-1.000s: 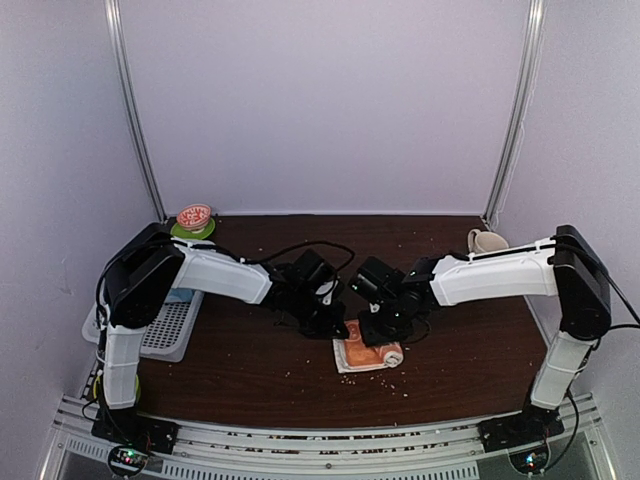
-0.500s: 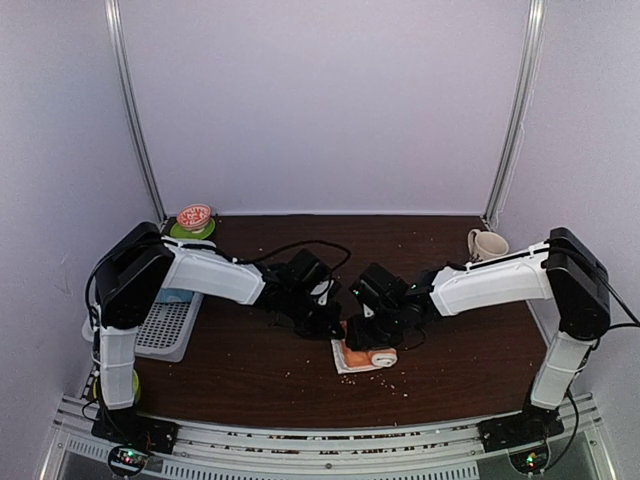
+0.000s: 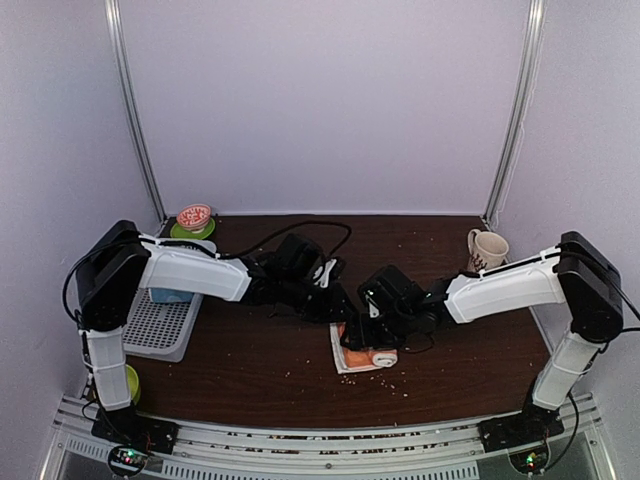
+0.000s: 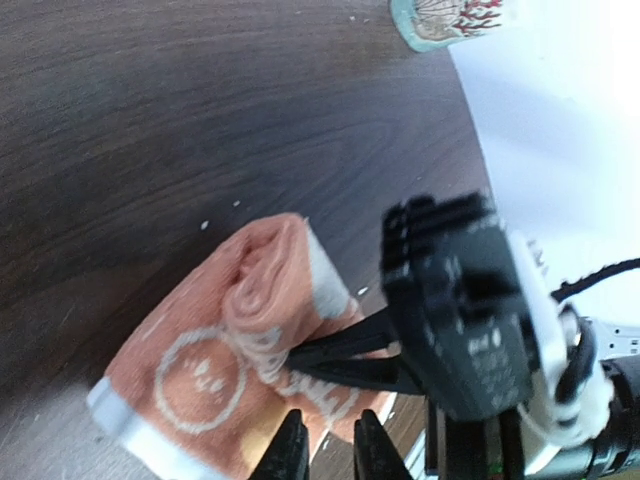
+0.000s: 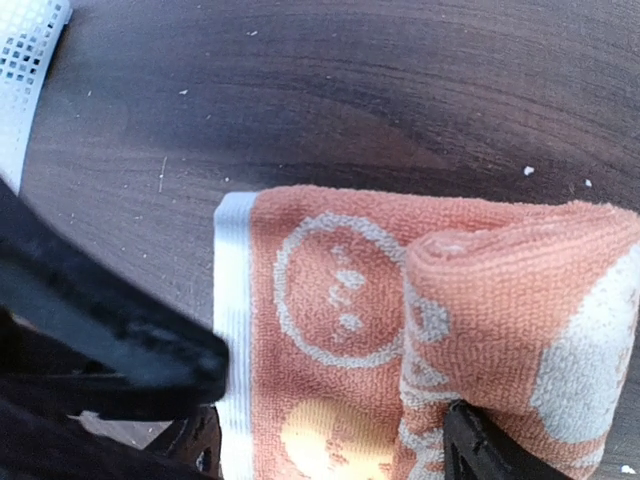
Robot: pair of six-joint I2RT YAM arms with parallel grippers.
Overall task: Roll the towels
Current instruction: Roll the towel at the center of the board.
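One of the towels (image 3: pixel 360 352), peach with white circles and a light blue edge, lies on the dark table with its right part wound into a roll (image 3: pixel 382 357). The right wrist view has the roll (image 5: pixel 520 290) at the right and the flat part (image 5: pixel 330 300) at the left. My right gripper (image 3: pixel 366 335) is open over the towel. Its fingers stand wide apart, one fingertip (image 5: pixel 480 450) against the roll. My left gripper (image 4: pixel 326 447) hovers above the towel (image 4: pixel 200 370), its jaws a narrow gap apart with nothing between them.
A white perforated tray (image 3: pixel 160 325) sits at the left edge, its corner (image 5: pixel 30 70) also in the right wrist view. A small bowl on a green saucer (image 3: pixel 194 217) stands at the back left, a mug (image 3: pixel 487 248) at the back right. Crumbs dot the table.
The right jaws have spread wider at the roll. The left jaws have parted a little, and that arm has risen. The roll has shifted slightly left.
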